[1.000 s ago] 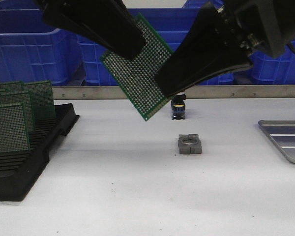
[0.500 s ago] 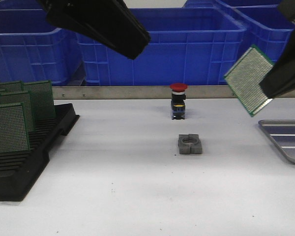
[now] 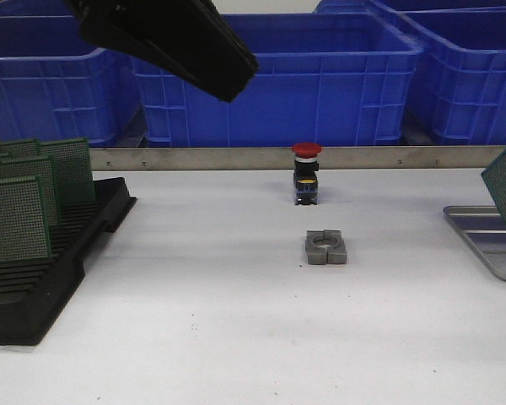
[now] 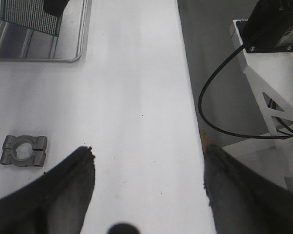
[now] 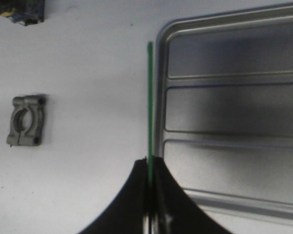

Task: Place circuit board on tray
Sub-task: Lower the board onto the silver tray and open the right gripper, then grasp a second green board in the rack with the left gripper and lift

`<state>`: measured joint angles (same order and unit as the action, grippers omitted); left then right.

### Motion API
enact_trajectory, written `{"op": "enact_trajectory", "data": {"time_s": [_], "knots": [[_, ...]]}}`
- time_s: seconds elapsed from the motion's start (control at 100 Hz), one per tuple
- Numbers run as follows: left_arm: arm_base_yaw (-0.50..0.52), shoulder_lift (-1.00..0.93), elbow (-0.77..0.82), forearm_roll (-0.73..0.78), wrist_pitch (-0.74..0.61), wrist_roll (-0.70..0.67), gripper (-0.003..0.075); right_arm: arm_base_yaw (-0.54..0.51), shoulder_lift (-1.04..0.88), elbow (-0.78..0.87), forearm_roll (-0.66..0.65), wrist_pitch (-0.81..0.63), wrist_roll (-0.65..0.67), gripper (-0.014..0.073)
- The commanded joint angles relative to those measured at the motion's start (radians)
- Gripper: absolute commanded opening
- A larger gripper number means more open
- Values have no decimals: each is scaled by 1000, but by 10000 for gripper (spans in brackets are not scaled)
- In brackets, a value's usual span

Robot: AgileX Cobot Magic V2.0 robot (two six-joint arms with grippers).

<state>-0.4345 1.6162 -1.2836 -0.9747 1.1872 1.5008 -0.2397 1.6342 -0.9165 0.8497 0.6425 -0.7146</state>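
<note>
Circuit board [image 5: 150, 97], pinched edge-on in the right claw [image 5: 150, 195], hangs over the tray [image 5: 224, 204] rim (left claw [image 4: 146, 170] gapes empty).

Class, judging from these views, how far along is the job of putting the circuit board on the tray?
Done: the right gripper has the circuit board pinched edge-on. In hand: it hangs above the tray rim. Left: lowering and releasing it. The left gripper is open, empty.
</note>
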Motion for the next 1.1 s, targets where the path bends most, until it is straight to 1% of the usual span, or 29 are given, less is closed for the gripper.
{"op": "enact_trajectory", "data": {"time_s": [0.0,0.05,0.12,0.15,0.18,0.2,0.21,0.22,0.23,0.24,0.27,0.32,0.37,0.47,0.54,0.73,0.92,1.09], "knots": [[-7,-38,-30,-67,3,-8,451,-12,33,-71,24,22,-4,-64],[-7,-38,-30,-67,3,-8,451,-13,58,-83,24,22,-4,-46],[-7,-38,-30,-67,3,-8,451,-13,88,-96,23,23,-15,51],[-7,-38,-30,-67,3,-8,451,-13,95,-98,22,23,-30,115],[-5,-38,-30,-67,3,-8,451,-13,97,-98,22,19,-43,216],[-5,-38,-30,-64,3,-8,451,-13,97,-98,19,14,-55,259],[-5,-38,-30,-64,3,-8,451,-13,97,-98,19,12,-58,304],[-3,-38,-30,-63,3,-8,451,-13,97,-98,17,7,-64,326],[-3,-38,-30,-60,3,-8,451,-13,97,-98,15,4,-66,372],[-1,-38,-30,-58,3,-8,451,-14,96,-98,14,-1,-67,394],[2,-38,-30,-56,3,-8,451,-15,94,-98,9,-11,-70,497],[9,-38,-30,-49,2,-8,451,-18,91,-98,1,-34,-70,603],[23,-38,-30,-37,2,-8,451,-23,91,-100,-1,-44,-70,656],[57,-40,-30,17,0,-8,451,-33,91,-104,-1,-30,-70,642],[90,-40,-30,89,-13,-8,451,-35,91,-104,-21,-20,-70,624],[191,-40,-30,291,-25,-10,451,-35,91,-104,-30,-9,-70,622],[287,-38,-30,391,-76,-12,451,-35,91,-104,-30,-7,-70,622],[324,-38,-28,442,-86,-12,451,-35,91,-104,-30,-3,-70,622]]}}
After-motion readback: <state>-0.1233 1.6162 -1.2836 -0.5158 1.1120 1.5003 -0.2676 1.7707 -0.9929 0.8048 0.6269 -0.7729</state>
